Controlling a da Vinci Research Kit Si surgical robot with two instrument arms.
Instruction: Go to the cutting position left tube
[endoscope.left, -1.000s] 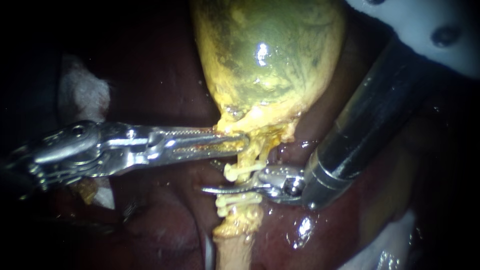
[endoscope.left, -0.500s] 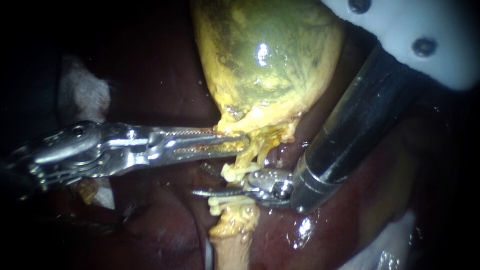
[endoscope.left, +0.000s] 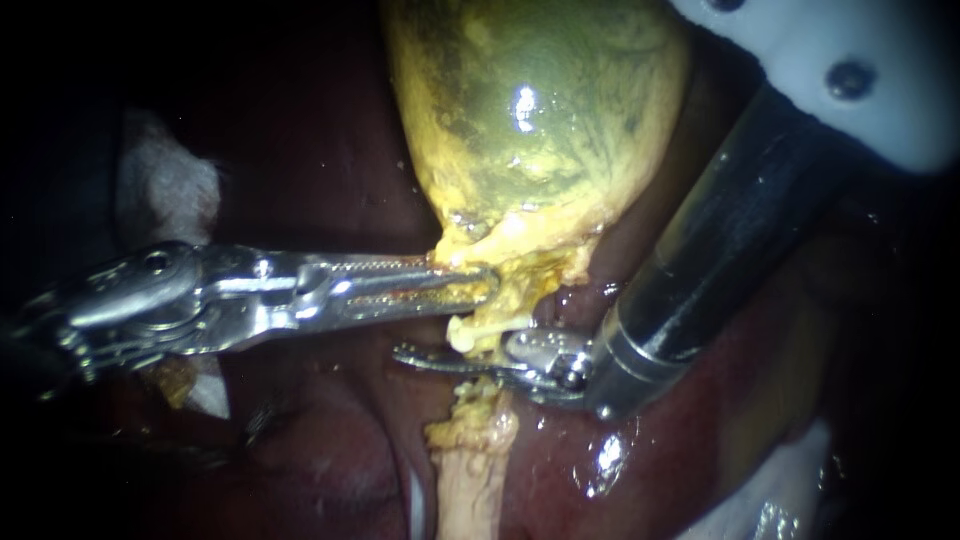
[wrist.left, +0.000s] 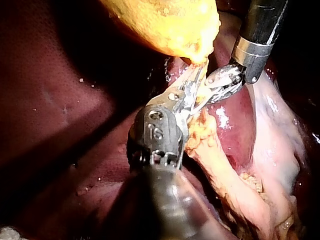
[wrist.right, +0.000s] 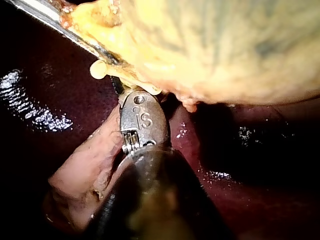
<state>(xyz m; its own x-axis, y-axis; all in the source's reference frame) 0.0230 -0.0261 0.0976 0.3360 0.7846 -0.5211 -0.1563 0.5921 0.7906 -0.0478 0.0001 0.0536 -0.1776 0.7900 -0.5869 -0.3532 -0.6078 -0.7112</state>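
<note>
My left instrument (endoscope.left: 485, 285) grips the gallbladder (endoscope.left: 530, 120) neck, while my right instrument (endoscope.left: 410, 356), blades seemingly just parted, has lifted across the tube (endoscope.left: 475, 425) to right beneath the upper clip (endoscope.left: 488, 328), so it is likely in cutting position.

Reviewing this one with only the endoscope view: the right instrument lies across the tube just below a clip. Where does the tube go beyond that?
Observer: In the left wrist view the tube runs on past the left instrument as a long pale strand.
Operator: Where does the right instrument's tip end?
Observer: Right wrist view: the tip of the right instrument disappears under the edge of the gallbladder.
Operator: Any clip there?
Observer: One rounded end of a clip shows, beside the left instrument.
</note>
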